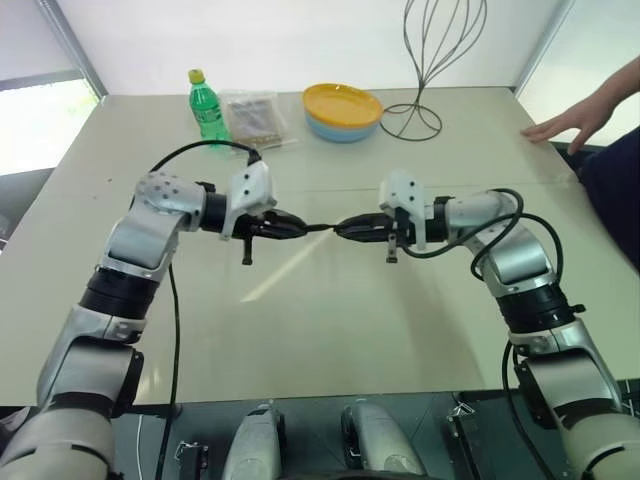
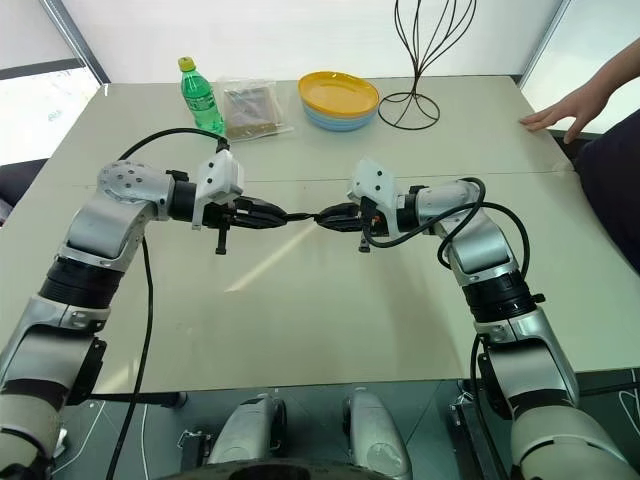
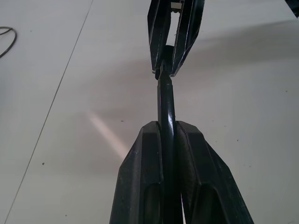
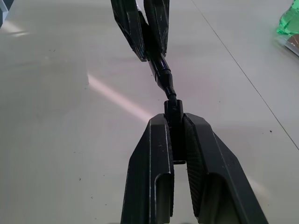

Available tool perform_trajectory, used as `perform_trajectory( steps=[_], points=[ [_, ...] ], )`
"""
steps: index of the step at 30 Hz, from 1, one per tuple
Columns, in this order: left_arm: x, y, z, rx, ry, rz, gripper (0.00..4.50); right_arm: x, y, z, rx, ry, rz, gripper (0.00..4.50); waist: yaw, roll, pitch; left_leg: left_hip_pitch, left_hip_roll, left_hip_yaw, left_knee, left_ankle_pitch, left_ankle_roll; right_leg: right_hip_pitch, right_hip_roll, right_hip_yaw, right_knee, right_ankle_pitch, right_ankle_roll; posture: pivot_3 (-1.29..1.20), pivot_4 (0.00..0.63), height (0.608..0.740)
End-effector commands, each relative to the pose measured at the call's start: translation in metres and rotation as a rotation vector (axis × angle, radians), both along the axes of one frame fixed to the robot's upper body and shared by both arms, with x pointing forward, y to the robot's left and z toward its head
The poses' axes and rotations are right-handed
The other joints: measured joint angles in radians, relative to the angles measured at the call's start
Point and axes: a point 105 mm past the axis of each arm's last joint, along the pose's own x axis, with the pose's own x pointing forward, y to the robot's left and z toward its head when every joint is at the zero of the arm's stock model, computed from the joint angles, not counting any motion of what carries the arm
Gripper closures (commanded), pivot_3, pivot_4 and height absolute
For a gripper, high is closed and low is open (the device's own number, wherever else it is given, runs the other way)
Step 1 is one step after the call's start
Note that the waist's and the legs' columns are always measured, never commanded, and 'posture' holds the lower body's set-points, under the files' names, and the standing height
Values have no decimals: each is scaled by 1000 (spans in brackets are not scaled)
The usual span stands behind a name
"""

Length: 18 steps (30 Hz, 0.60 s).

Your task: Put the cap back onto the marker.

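My two grippers meet tip to tip above the middle of the table. The left gripper is shut on the marker, a thin black stick that juts out past its fingers. Facing it, the right gripper is shut on the cap, a stubby black piece pinched between its fingertips. The marker's tip touches the cap's open end, and the marker meets the cap at a slight slant. How far the tip sits inside the cap is hidden.
At the back of the table stand a green bottle, a clear bag, a yellow plate on blue bowls and a wire stand. A person's hand rests on the far right edge.
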Motion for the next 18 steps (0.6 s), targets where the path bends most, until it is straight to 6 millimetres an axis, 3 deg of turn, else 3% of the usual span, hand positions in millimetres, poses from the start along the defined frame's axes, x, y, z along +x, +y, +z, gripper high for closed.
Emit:
perform_trajectory(
  steps=[1, 18],
  points=[
    [2, 1, 11, -2, -45, -1, 4500, -4, 3, 16, 20, -61, 26, 4483, 0, 0, 0, 0, 0, 0, 0, 0, 0, 0, 0, 0, 0, 0, 0, 0, 150, 740],
    [0, 9, 9, 16, -43, 14, 4500, -2, 3, 17, 26, -64, 22, 4483, 1, 0, 0, 0, 0, 0, 0, 0, 0, 0, 0, 0, 0, 0, 0, 0, 150, 740]
  ],
)
